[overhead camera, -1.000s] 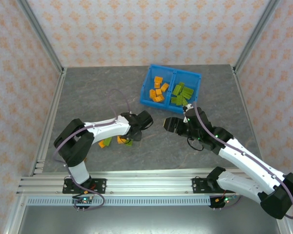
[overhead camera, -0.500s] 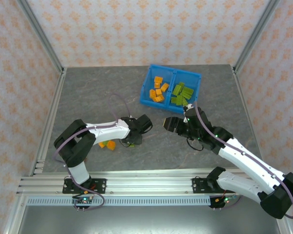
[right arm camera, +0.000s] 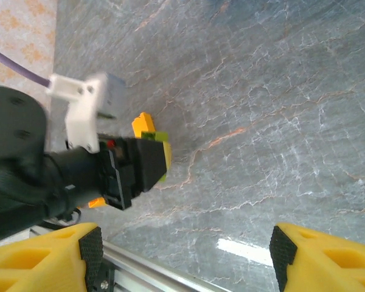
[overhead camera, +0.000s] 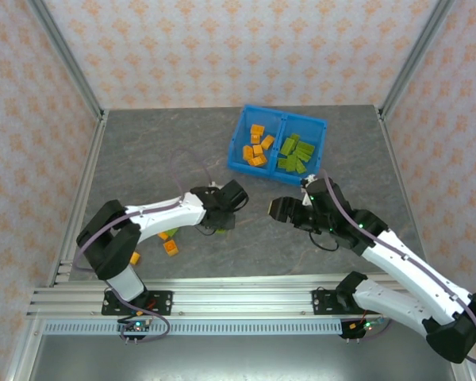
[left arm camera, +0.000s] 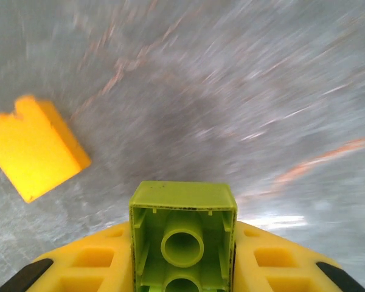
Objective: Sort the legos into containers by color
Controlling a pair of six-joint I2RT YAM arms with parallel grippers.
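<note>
L gripper (overhead camera: 213, 224): pinching olive-green lego (left arm camera: 182, 234) across its side walls, hollow underside facing the wrist cam.
R gripper (right arm camera: 185, 249): hanging spread, carrying nothing.
Lego location: sitting near table (overhead camera: 143, 151) centre, well apart from blue bin (overhead camera: 236, 151) at far edge.
Handling: judging it light, stiff, slick; flat walls offering best hold.
Markings: none reading legibly.

A grey marbled worktop (overhead camera: 143, 151) spans the centre. Peach floral wall panels (overhead camera: 246, 48) enclose it from nine through three o'clock. An aluminium rail (overhead camera: 238, 295) lies at six.
</note>
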